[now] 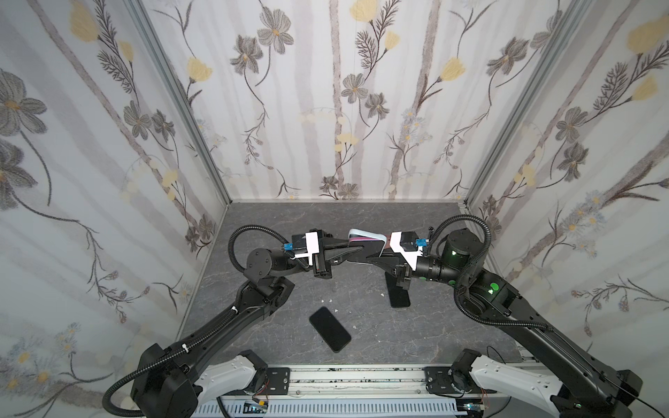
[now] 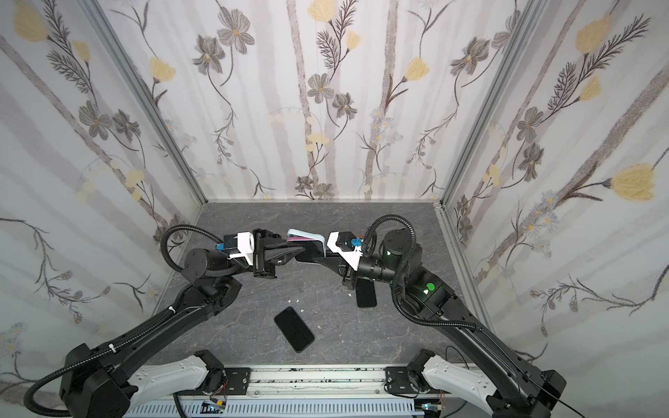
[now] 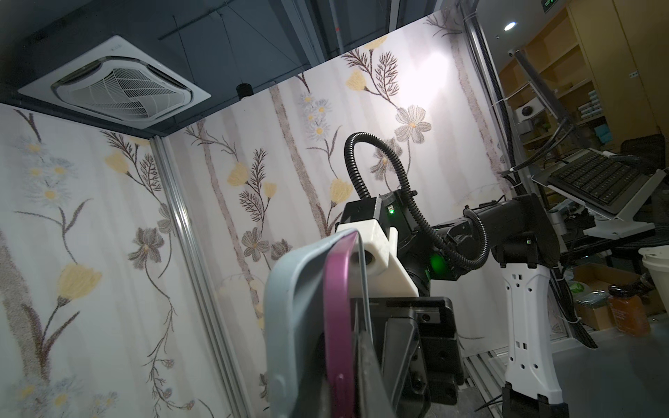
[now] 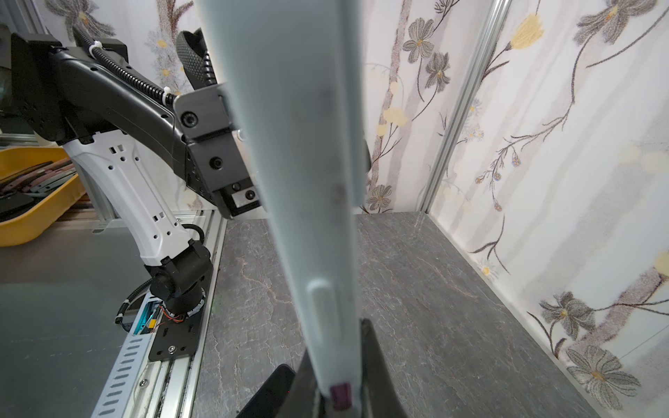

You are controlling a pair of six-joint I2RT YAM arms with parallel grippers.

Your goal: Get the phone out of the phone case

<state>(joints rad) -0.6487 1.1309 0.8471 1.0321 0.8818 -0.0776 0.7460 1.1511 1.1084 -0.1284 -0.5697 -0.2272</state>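
Holding the phone case [image 1: 365, 234] edge-up in mid-air above the counter [image 1: 362, 217], the right gripper [image 1: 378, 250] was clamped on one end while the left gripper [image 1: 353, 253] was pinched narrow, seemingly on the pink phone [image 3: 338, 307], probably to part them.

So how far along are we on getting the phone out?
Done: the case is peeled off one end of the phone. In hand: left gripper pinches that end, right gripper grips the case. Left: the rest still sits inside; pull them apart.
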